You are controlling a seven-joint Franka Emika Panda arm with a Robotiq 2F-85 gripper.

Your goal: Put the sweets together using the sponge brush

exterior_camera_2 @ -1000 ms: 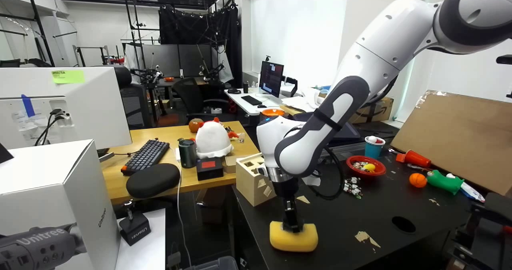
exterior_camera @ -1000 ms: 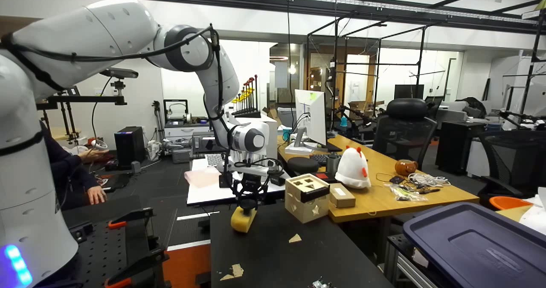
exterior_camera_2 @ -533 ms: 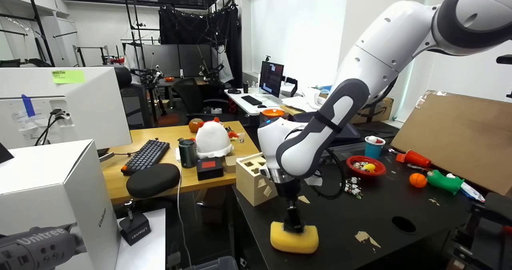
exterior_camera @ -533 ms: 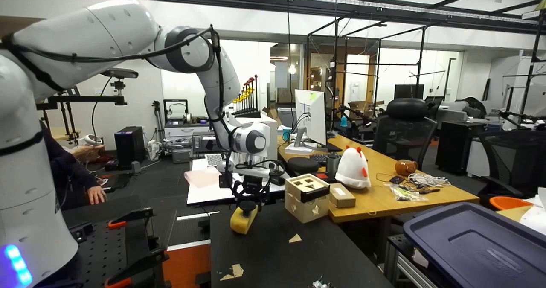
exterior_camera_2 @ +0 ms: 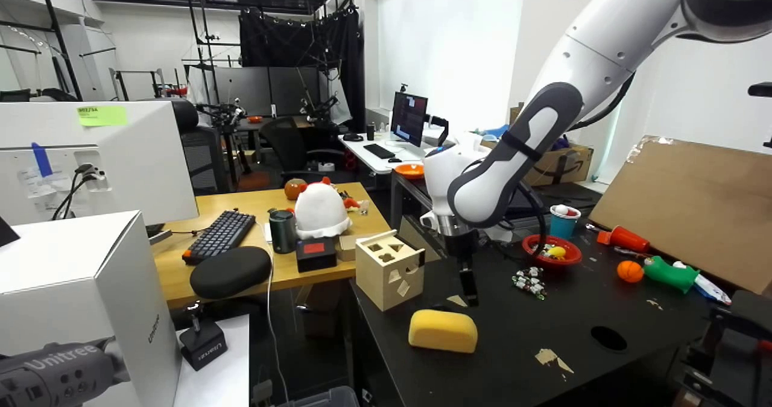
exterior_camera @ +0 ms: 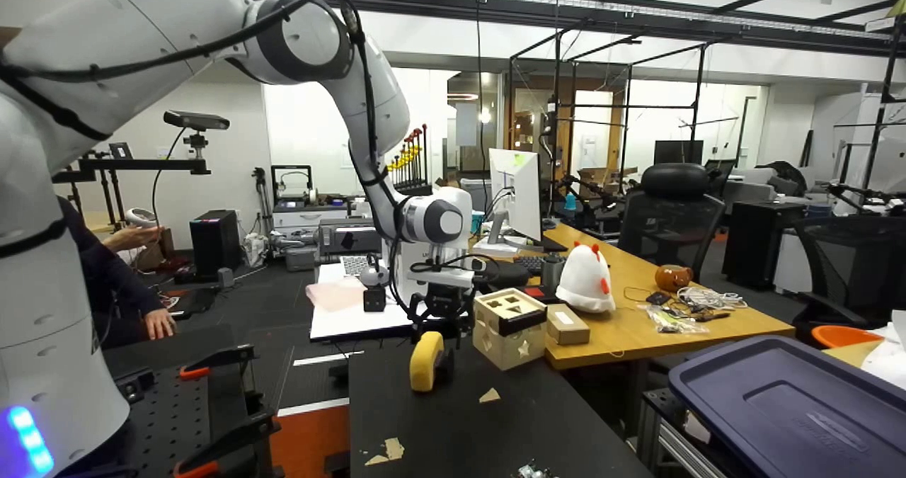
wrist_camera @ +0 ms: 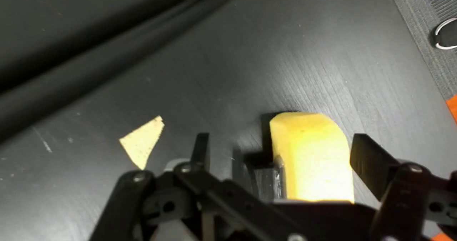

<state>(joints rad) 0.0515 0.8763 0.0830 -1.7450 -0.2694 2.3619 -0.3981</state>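
Clearly spread, the pincer (wrist_camera: 280,141) pinches nothing: its fingers (wrist_camera: 202,153) stand wide apart across the lower part of the wrist view. Between them there, right of centre, shows the yellow sponge brush (wrist_camera: 316,159), tipped onto an edge on the black bench (wrist_camera: 285,73), its dark handle (wrist_camera: 267,182) turned toward the left of the frame; the pincer hides its lower end. I judge the brush light. The foam should be soft and grippy but would squash and swivel under a squeeze, so the handle, which looks stiffer though smooth, seems the better hold, pinched squarely across its middle. A flat tan scrap (wrist_camera: 143,142) lies farther left. In an exterior view, the wooden shape-sorter box (exterior_camera_2: 385,279) stands up and left of the brush; right of centre, near the red bowl (exterior_camera_2: 561,263), lie what I take for the sweets (exterior_camera_2: 529,283), whitish bits likely to scatter if pushed hard.
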